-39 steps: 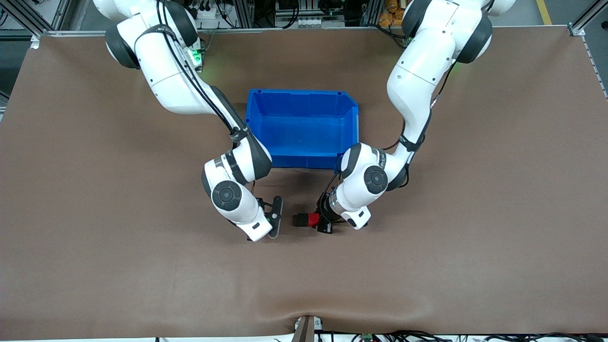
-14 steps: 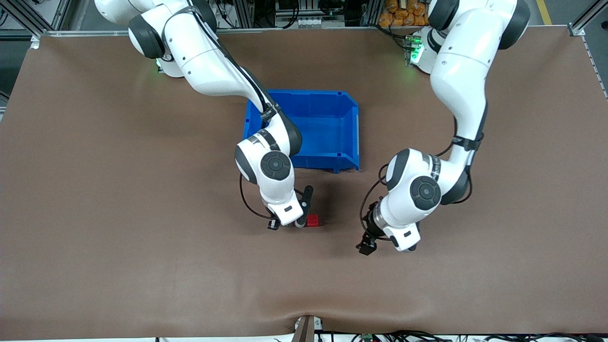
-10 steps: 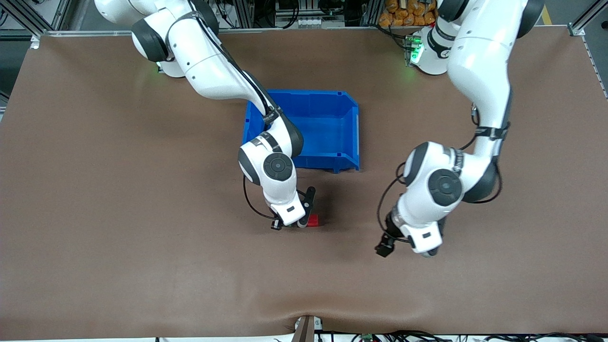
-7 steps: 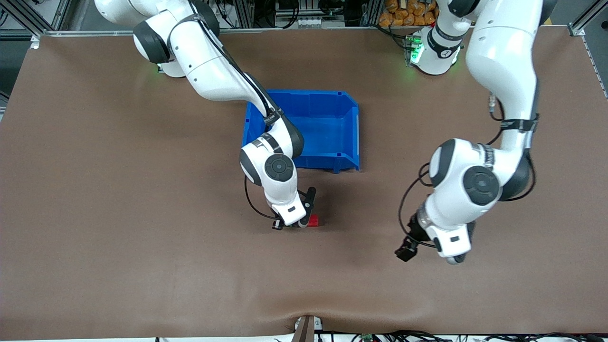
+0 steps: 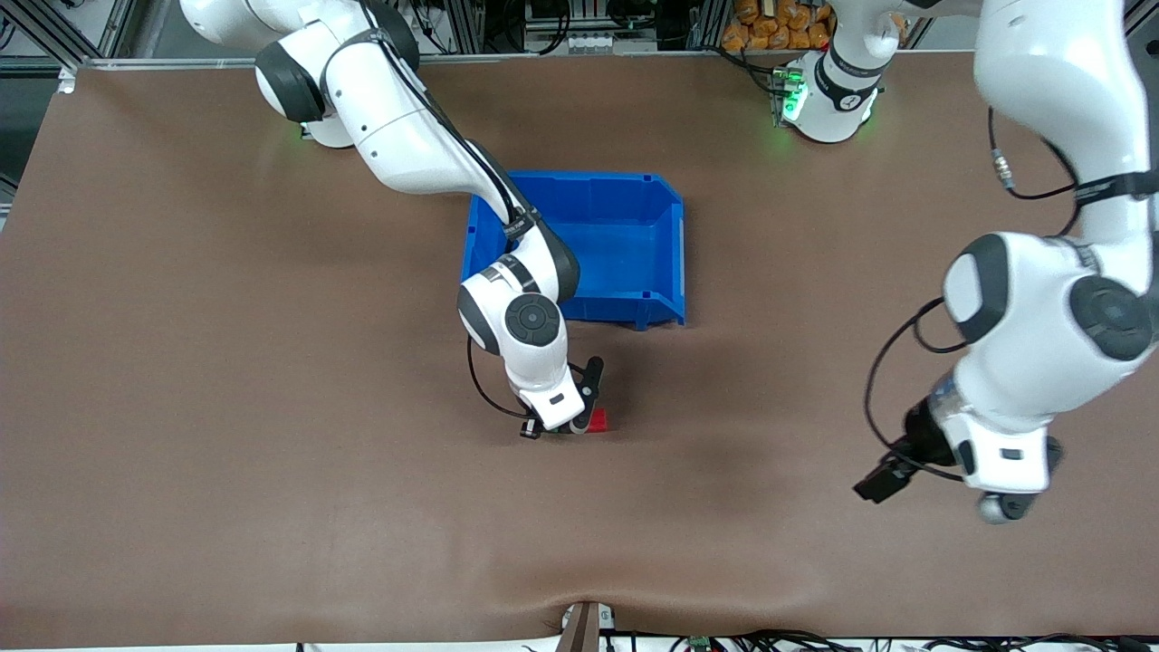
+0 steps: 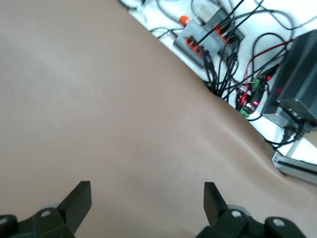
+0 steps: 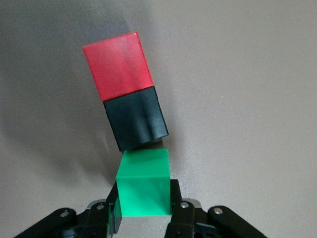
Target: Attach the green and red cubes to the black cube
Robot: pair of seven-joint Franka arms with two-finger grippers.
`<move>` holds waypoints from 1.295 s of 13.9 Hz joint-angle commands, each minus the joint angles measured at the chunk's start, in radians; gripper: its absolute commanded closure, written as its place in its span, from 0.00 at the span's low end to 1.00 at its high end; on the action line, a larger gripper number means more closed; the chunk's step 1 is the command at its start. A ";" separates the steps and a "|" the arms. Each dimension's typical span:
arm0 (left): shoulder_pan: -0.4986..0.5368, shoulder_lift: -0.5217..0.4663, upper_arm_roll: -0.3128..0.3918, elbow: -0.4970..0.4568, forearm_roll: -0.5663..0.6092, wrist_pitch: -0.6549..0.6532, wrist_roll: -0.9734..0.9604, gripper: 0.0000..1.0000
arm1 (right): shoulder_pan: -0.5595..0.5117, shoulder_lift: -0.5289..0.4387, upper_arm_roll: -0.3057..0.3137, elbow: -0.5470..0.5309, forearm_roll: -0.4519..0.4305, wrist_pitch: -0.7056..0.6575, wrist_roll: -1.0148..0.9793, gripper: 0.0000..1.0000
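Green cube (image 7: 144,183), pinched by the right gripper (image 7: 143,210), meets the black cube (image 7: 136,117), already joined to the red cube (image 7: 118,65), near the bin (image 5: 579,244). Squaring both faces before pressing should seat it; the left gripper (image 6: 143,208) lifts away, fingers spread, over bare table (image 5: 226,407).

Both arms wear glossy white shells with dark grey joint rings and round dark caps at the joints. Thin black cables run along the right arm (image 5: 426,163) from the frame's upper left and loop beside its wrist; the left arm (image 5: 1041,317), at the frame's right, trails a similar black loop. Green lights glow at both bases. The fingers (image 6: 74,201) are matte black, with small screws showing on their mounts.
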 commanded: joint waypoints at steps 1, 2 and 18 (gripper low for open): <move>0.057 -0.051 -0.002 -0.022 0.019 -0.024 0.199 0.00 | -0.005 0.036 0.008 0.043 -0.016 0.015 0.037 0.89; 0.066 -0.064 -0.002 -0.022 0.019 -0.033 0.247 0.00 | -0.004 0.044 0.007 0.043 -0.017 0.029 0.055 0.88; 0.141 -0.447 -0.018 -0.068 0.004 -0.528 0.674 0.00 | -0.137 -0.195 -0.019 0.026 0.021 -0.322 0.175 0.00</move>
